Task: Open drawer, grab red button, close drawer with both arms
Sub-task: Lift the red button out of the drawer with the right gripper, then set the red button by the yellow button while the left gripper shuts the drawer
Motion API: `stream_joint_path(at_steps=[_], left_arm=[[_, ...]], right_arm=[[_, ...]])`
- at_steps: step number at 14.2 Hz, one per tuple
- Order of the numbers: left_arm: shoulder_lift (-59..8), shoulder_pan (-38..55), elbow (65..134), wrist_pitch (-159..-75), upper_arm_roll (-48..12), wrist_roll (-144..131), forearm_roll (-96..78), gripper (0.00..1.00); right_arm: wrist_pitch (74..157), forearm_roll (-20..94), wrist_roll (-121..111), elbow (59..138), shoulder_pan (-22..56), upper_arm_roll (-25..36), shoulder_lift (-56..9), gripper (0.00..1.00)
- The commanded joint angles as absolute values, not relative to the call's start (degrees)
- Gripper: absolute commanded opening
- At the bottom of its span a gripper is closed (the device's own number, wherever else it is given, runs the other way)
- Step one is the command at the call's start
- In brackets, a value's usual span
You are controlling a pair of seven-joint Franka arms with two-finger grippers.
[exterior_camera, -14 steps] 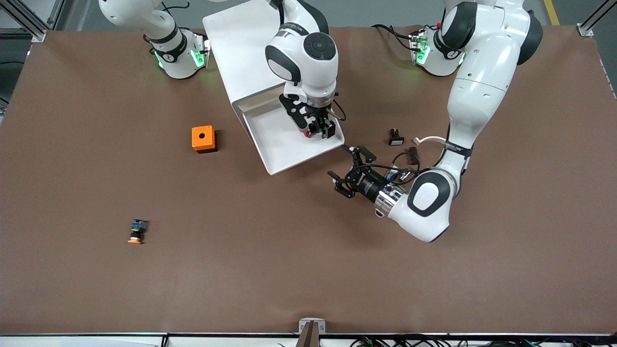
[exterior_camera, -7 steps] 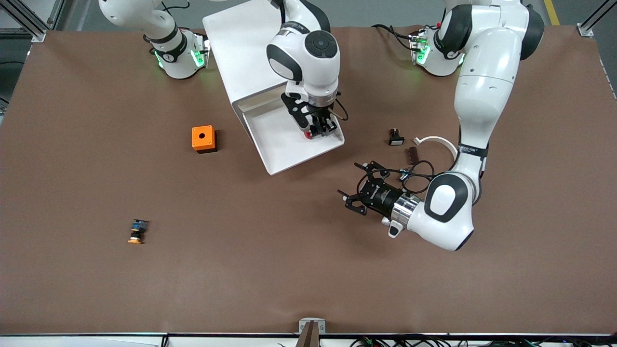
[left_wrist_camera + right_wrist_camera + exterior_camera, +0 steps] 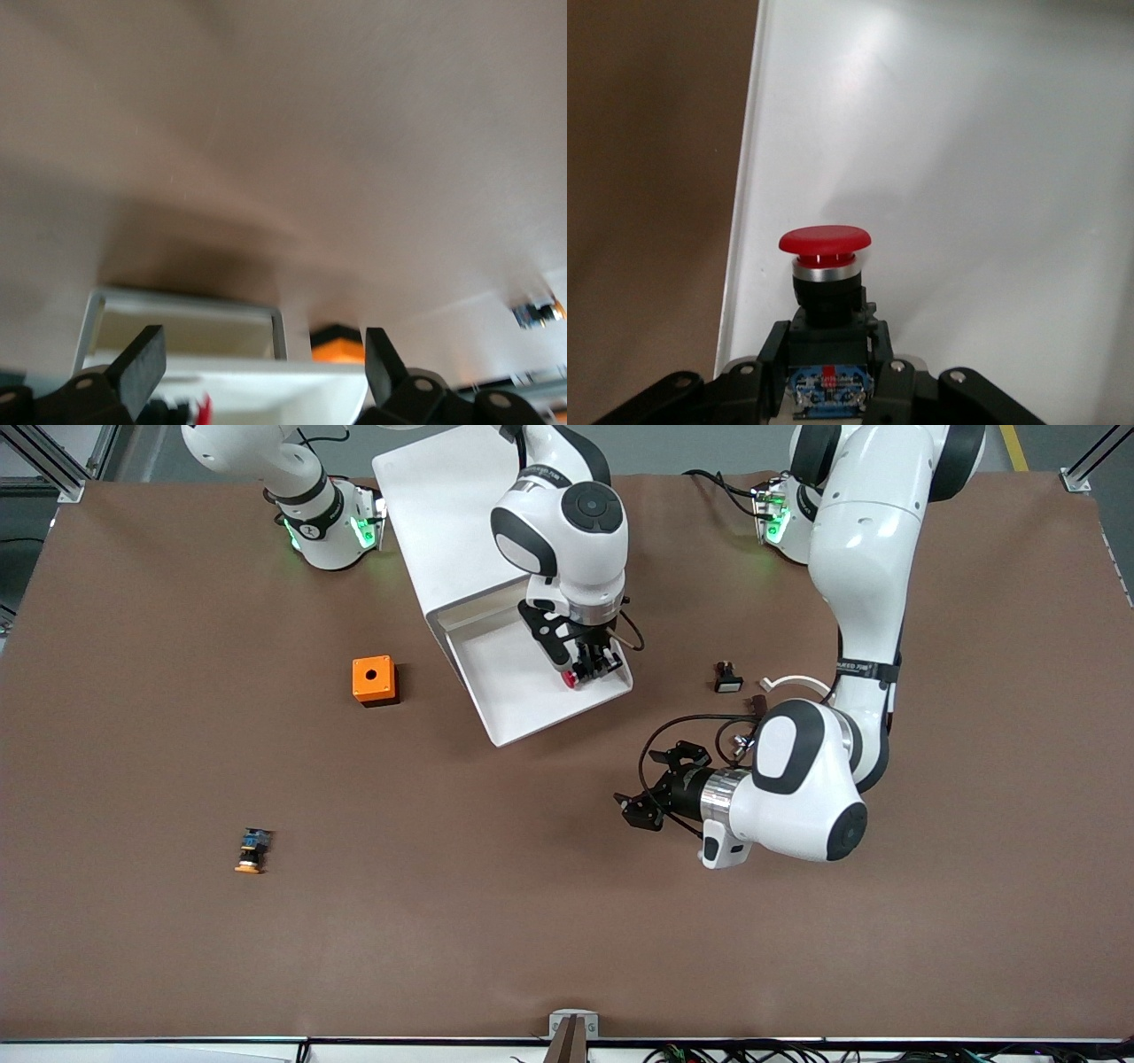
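Right hand [image 3: 592,670] clamped on red button [image 3: 824,241] inside open drawer [image 3: 509,717]; left hand [image 3: 654,786] agape.

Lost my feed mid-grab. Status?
Right gripper shut on the red button, inside the open drawer. Left gripper open, over bare table. Nothing in the way.

Drawer [image 3: 523,691]: smooth, semi-gloss white plastic. Button [image 3: 825,257]: glossy red cap, bright metal collar. Table [image 3: 567,921]: matt brown covering.

Wide brown table [image 3: 567,921], grey floor [image 3: 691,447] past its top edge, aluminium frame posts [image 3: 53,460] at corners
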State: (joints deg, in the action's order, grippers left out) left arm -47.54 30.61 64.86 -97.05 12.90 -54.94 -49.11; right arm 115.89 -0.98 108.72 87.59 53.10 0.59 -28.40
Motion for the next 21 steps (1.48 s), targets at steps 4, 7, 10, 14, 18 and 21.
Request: stream_joint_path(at_steps=[4,7,10,14,18,21], left_arm=[[-45.44,34.89,66.27,-105.81,13.89,-53.26,-36.58,1.0],[-44.65,38.22,66.62,-110.9,13.89,-54.31,-30.17,1.0],[-44.74,40.42,67.06,-111.88,13.71,-59.22,-23.84,1.0],[-44.74,44.11,67.94,-111.88,13.71,-62.04,-20.67,1.0],[-44.82,49.2,69.61,-111.88,13.62,-63.98,-16.09,1.0],[-44.74,52.63,70.75,-111.88,13.54,-64.07,-14.77,0.99]], right_arm=[[101.27,3.16,72.32,80.51,38.79,0.44,-24.97,0.0],[101.16,3.16,56.48,81.03,31.05,0.61,-25.13,0.0],[106.67,2.64,43.2,84.45,23.76,0.62,-26.1,0.0],[116.08,2.64,25.87,89.99,14.96,0.7,-28.47,0.0],[125.75,2.2,17.07,94.21,10.91,0.7,-31.98,0.0],[128.58,2.02,13.19,94.22,8.09,0.7,-34.89,0.0]])
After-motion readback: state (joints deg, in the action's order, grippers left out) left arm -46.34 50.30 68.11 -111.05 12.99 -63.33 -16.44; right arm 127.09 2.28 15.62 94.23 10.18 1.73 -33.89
